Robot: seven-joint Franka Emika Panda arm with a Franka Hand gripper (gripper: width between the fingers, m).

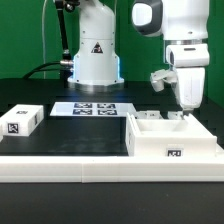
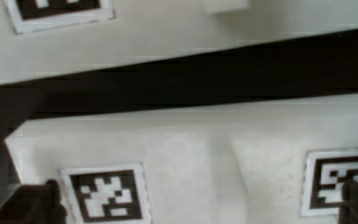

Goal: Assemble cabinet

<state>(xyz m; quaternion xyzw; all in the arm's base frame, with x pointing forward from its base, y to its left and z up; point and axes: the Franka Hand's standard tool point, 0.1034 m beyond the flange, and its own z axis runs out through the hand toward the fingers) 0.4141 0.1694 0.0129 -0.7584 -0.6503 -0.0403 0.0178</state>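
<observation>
The white cabinet body (image 1: pixel 172 142) lies open side up on the black table at the exterior view's right, with a tag on its front wall. My gripper (image 1: pixel 185 104) is low behind its back wall. In the wrist view my gripper (image 2: pixel 194 208) has its dark fingers (image 2: pixel 19 203) far apart at the picture's edges. A white cabinet surface (image 2: pixel 211 150) with two tags lies close below them. A dark gap separates it from another tagged white piece (image 2: pixel 140 40). A small white tagged cabinet piece (image 1: pixel 22 120) lies at the exterior view's left.
The white robot pedestal (image 1: pixel 95 58) with a triangle sticker stands at the back centre. The marker board (image 1: pixel 92 108) lies flat in front of it. A white raised rim (image 1: pixel 100 160) runs along the table's front.
</observation>
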